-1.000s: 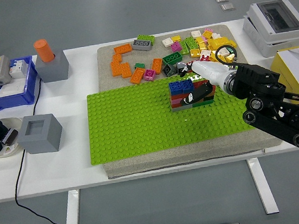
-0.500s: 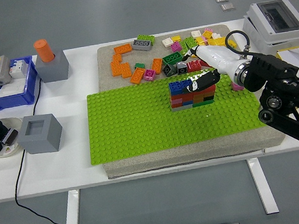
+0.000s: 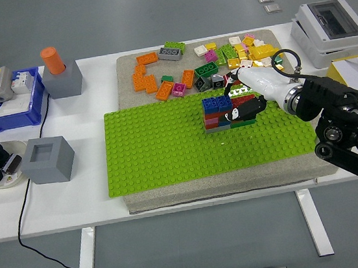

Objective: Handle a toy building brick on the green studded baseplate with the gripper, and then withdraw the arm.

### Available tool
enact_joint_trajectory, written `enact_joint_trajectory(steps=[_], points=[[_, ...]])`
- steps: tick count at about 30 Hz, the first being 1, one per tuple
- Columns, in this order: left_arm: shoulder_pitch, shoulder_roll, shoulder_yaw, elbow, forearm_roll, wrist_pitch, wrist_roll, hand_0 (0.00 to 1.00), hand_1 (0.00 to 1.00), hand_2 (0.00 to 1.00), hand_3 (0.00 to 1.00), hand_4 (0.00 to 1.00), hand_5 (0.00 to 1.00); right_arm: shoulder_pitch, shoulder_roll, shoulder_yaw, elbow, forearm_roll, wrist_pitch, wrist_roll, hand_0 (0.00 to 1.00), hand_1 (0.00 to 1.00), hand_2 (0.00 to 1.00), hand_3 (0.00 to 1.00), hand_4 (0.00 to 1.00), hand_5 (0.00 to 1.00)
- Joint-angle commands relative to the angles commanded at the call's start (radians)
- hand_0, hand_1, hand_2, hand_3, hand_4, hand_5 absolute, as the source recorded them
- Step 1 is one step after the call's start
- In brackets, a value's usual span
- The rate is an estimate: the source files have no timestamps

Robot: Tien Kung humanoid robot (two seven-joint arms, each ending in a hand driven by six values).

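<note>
Spanning the frame: white table (image 3: 173,197), grey mat (image 3: 225,187) on it, green baseplate (image 3: 168,148) flat on the mat's near half. Came in from the right: black right arm (image 3: 352,132), ending in white-and-black right hand (image 3: 249,96) over the baseplate's far middle. Hand pressed against the right side of the brick stack (image 3: 222,112) (blue on top, red, green and grey below) standing on the baseplate; dark fingers (image 3: 246,107) lay across the stack's front. Grip state: could not tell, clamped or just touching. Loose bricks (image 3: 222,60) scattered on the mat beyond the baseplate. Grey boxes (image 3: 48,160) and blue bin (image 3: 12,105) well apart at left.
</note>
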Motion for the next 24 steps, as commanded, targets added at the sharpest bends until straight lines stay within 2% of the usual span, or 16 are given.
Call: enact_joint_trajectory(steps=[24], points=[[0.000, 0.000, 0.002, 0.000, 0.004, -0.001, 0.002, 0.630, 0.587, 0.549, 0.578, 0.603, 0.238, 0.010, 0.040, -0.018, -0.076, 0.014, 0.000, 0.008, 0.909, 0.888, 0.920, 0.590, 0.932, 0.482]])
